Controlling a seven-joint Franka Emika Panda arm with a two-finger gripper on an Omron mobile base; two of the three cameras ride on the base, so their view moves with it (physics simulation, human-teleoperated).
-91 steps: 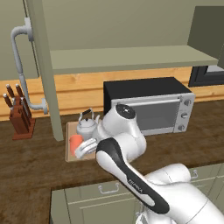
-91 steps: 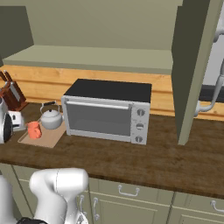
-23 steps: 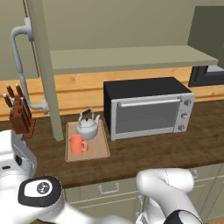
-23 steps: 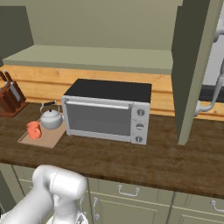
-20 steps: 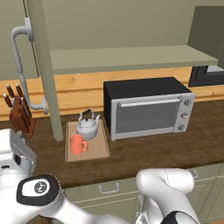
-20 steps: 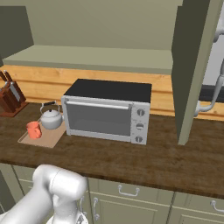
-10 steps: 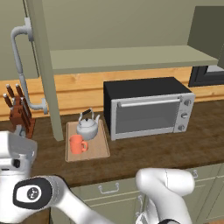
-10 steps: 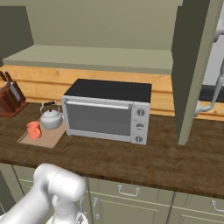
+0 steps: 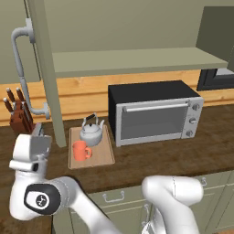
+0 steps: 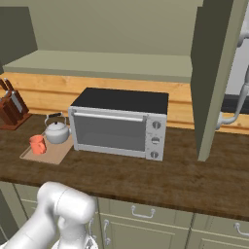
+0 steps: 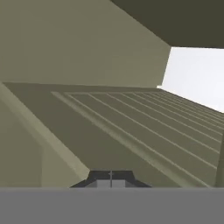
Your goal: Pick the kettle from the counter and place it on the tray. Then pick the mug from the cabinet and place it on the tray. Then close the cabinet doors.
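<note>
Kettle and mug are parked on the tray; gripper is clenched empty, pressed near the left door.

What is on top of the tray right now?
The tray carries the kettle at its back and the orange mug at its front, both upright. The tray surface directly beneath them is covered, so it cannot be seen.
</note>
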